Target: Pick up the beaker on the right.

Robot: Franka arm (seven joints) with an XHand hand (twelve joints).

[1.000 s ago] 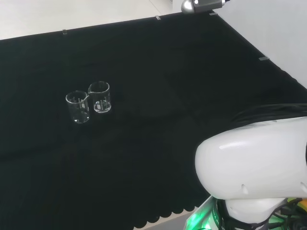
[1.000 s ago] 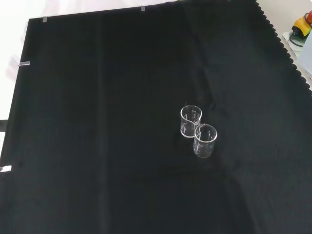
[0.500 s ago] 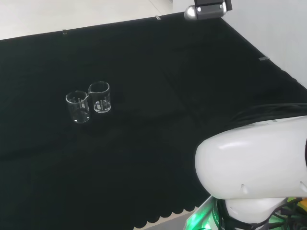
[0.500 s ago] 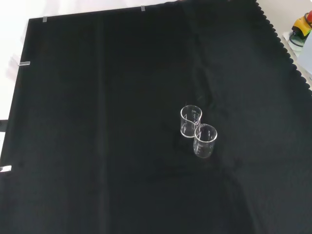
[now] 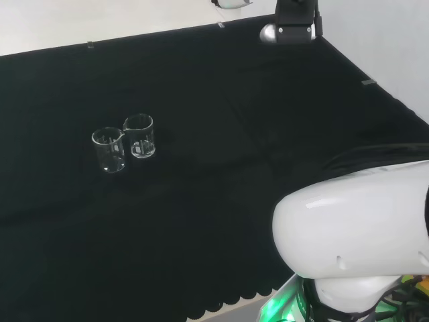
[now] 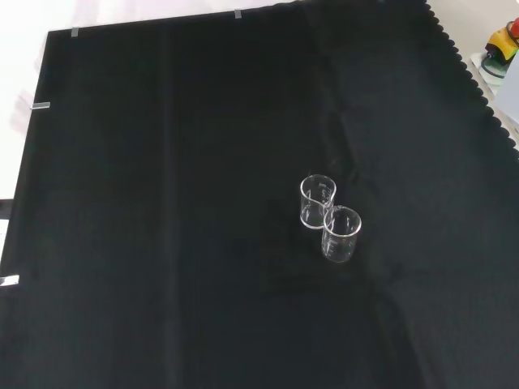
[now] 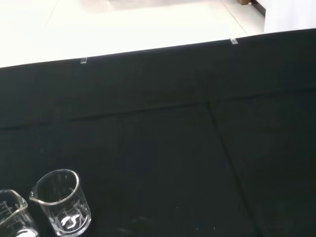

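Note:
Two small clear glass beakers stand upright and touching on the black cloth. In the head view the right beaker (image 5: 140, 136) sits beside the left beaker (image 5: 108, 150). In the front view they stand one behind the other, the farther beaker (image 6: 317, 201) and the nearer beaker (image 6: 341, 233). The wrist view has one beaker (image 7: 61, 203) whole and a second beaker (image 7: 12, 219) cut off at the picture's edge. A grey and black piece of the arm's end (image 5: 289, 25) hangs at the top of the head view, far from both beakers. Nothing touches the glass.
The arm's big white link (image 5: 355, 235) takes up the head view's lower right. Small tape tabs (image 6: 40, 105) mark the cloth's borders. Past the scalloped cloth edge (image 6: 478, 89) sits a coloured object (image 6: 501, 42). Bare black cloth surrounds the beakers.
In the head view the grey and black piece of the arm's end has come down farther into the picture at the top. The beakers have not moved.

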